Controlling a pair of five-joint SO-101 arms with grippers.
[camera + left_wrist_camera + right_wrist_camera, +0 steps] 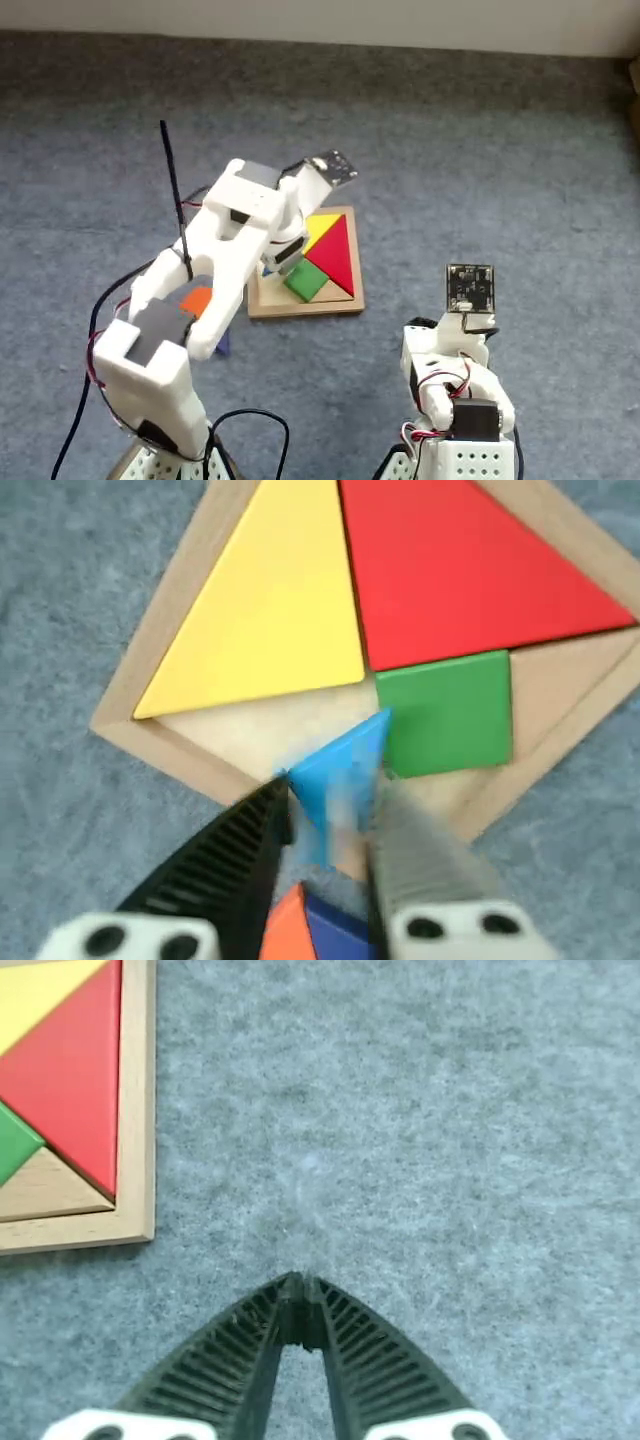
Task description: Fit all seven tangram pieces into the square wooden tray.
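Note:
The square wooden tray (300, 308) lies on the carpet in the middle. In it sit a yellow triangle (265, 610), a red triangle (460, 560) and a green square (447, 712). My left gripper (330, 800) hovers over the tray's bare corner beside the green square, shut on a small blue triangle (342, 770) that points toward the tray's middle. In the high view the left arm (225, 260) covers the tray's left side. My right gripper (300, 1285) is shut on nothing, low over bare carpet to the right of the tray (135, 1110).
An orange piece (285, 930) and a dark blue piece (335, 935) lie on the carpet just outside the tray, under the left gripper. The right arm (455, 380) stands at the front right. Grey carpet surrounds the tray.

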